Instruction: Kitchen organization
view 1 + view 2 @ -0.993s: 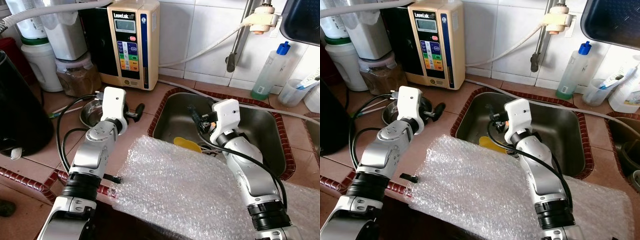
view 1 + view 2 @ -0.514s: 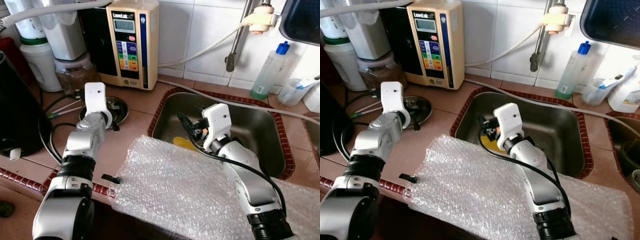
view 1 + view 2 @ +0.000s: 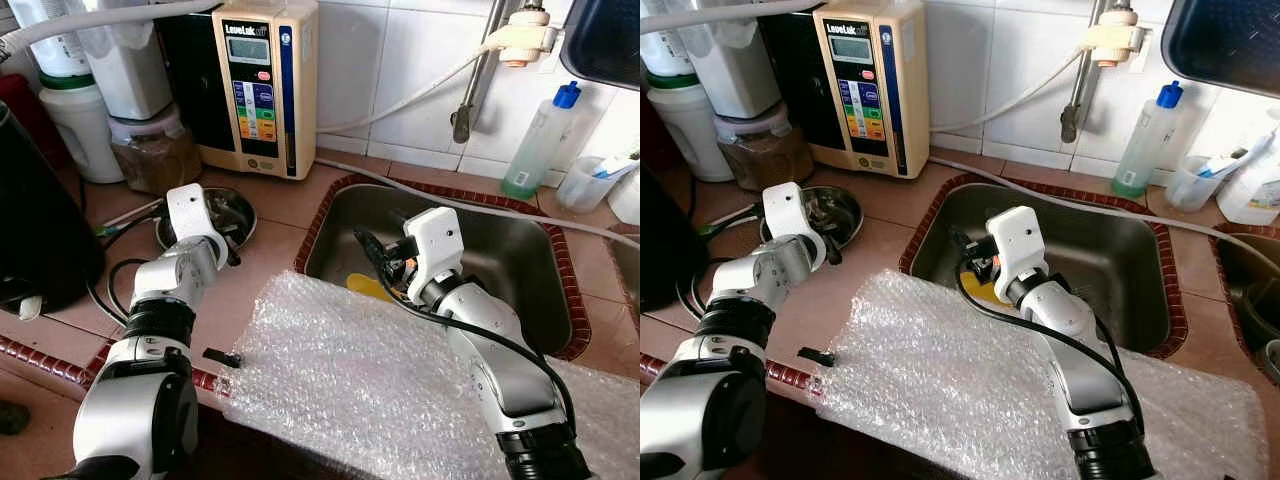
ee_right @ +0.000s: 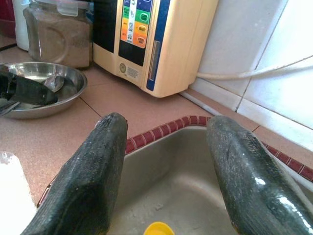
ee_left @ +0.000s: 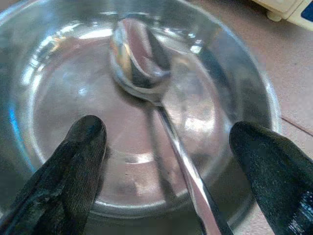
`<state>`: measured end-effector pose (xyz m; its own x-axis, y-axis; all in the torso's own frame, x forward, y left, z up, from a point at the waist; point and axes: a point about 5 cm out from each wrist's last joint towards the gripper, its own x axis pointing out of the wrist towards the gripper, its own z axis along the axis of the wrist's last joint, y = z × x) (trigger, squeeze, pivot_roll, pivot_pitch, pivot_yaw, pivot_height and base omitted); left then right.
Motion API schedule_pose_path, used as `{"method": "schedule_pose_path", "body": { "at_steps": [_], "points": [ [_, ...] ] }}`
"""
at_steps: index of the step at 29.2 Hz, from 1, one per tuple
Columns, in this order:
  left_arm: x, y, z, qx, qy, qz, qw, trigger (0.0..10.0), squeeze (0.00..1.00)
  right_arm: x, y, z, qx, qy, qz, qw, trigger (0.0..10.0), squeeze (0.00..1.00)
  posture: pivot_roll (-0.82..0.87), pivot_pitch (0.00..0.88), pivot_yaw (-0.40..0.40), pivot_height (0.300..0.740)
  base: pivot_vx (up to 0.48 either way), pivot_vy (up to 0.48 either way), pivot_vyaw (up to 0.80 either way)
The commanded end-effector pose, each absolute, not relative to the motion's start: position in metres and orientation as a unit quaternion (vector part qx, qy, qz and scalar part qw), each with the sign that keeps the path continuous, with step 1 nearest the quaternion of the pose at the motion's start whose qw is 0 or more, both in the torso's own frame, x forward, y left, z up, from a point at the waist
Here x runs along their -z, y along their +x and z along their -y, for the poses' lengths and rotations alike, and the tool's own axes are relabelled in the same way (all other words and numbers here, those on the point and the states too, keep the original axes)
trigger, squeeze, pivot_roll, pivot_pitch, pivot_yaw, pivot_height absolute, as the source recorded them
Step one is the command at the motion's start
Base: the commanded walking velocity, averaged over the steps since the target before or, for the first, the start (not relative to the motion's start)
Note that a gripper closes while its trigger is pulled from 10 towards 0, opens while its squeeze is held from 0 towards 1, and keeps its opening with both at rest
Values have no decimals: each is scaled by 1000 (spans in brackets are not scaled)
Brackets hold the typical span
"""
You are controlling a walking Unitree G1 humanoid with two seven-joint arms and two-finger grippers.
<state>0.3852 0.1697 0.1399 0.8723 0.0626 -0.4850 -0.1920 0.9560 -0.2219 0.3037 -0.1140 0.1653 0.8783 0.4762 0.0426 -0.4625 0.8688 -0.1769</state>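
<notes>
While a metal spoon (image 5: 146, 68) lies in the shallow steel bowl (image 5: 244, 98) on the tiled surface (image 3: 270, 265), we hold our left gripper (image 5: 168, 147) just above that bowl, its two black fingers (image 5: 73, 161) spread wide apart, one on each side of the spoon's handle and not touching it. The spoon's scoop rests ahead of the fingertips, its handle running back between them. Beyond the bowl stand a cream water ionizer (image 3: 262, 85) and a lidded jar of brown grains (image 3: 150, 150) by the wall.

Our right gripper (image 4: 166, 181) hangs over the left part of the steel sink (image 3: 520, 260), fingers (image 4: 88, 181) parted and holding nothing. Below and between them we see a yellow object (image 4: 157, 228) on the sink floor. A sheet of bubble wrap (image 3: 380, 380) covers the surface edge behind the fingers, under our right forearm.
</notes>
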Motion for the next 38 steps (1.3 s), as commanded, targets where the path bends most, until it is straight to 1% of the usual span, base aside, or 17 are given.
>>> {"method": "schedule_pose_path", "body": {
  "at_steps": [1, 2, 3, 4, 5, 6, 12, 21, 23, 29, 38],
  "points": [
    [-135, 385, -165, -60, -148, -270, 950, 1686, 0, -170, 302, 114, -248, -87, 48, 964, 10000, 0, -8, 0, 37, 740, 0, 0, 0],
    [-134, 385, -165, -59, -148, -272, 949, 1137, 0, -170, 301, 113, -253, -84, 49, 963, 10000, 0, -8, 0, 37, 740, 0, 0, 0],
    [-133, 384, -165, -60, -152, -275, 947, 902, 0, -171, 300, 112, -259, -80, 53, 961, 10000, 0, -7, 0, 38, 740, 0, 0, 0],
    [-132, 384, -165, -63, -156, -279, 946, 902, 0, -173, 299, 111, -266, -76, 56, 959, 10000, 0, -7, 0, 38, 740, 0, 0, 0],
    [-132, 384, -165, -61, -156, -279, 945, 0, 0, -174, 297, 109, -281, -61, 59, 956, 10000, 0, -7, 0, 40, 740, 0, 0, 0],
    [-132, 384, -166, -60, -155, -280, 946, 0, 0, -177, 294, 106, -301, -45, 63, 951, 10000, 0, -6, 0, 40, 740, 0, 0, 0],
    [-129, 383, -169, -62, -167, -290, 940, 0, 0, -184, 288, 101, -344, -30, 72, 936, 10000, 0, -5, 0, 36, 740, 0, 0, 0],
    [-127, 381, -170, -54, -185, -300, 934, 0, 0, -182, 282, 99, -396, -29, 51, 917, 10000, 0, 0, 0, 34, 740, 0, 0, 0],
    [-126, 379, -170, -50, -188, -306, 932, 0, 0, -179, 278, 98, -423, -37, 35, 905, 10000, 0, 0, 0, 34, 740, 0, 0, 0],
    [-123, 375, -173, -46, -190, -313, 929, 0, 0, -176, 274, 99, -445, -54, 19, 894, 10000, 0, 2, 0, 33, 740, 0, 0, 0],
    [-125, 362, -174, -22, -186, -327, 926, 0, 0, -177, 275, 105, -449, -79, 10, 890, 10000, 0, 10, 0, 33, 740, 0, 0, 0]
  ]
}}
